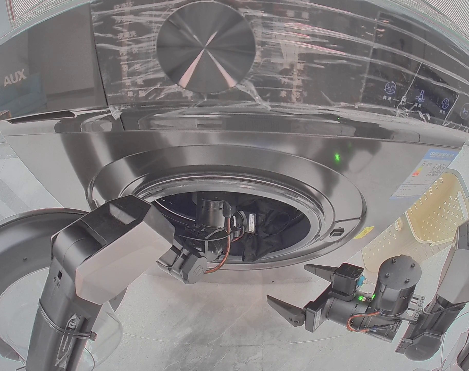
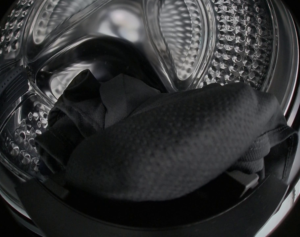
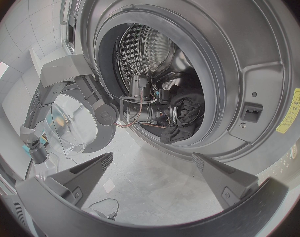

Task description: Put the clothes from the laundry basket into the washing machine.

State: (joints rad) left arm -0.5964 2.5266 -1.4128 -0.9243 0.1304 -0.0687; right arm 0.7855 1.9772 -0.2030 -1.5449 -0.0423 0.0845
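Pale floor (image 1: 193, 331) | right gripper (image 1: 286, 283) fingers apart, empty | left gripper (image 3: 171, 111) in drum (image 2: 235, 33) | clothes (image 2: 163, 142) hide grip, cannot tell

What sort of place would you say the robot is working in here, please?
Most likely a laundry area: a dark grey front-loading washing machine with its round glass door open, black clothes inside, and a pale yellow perforated laundry basket beside it.

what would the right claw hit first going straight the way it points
Likely the left arm's black wrist section at the grey washing machine's mouth, before the black clothes; depth unclear.
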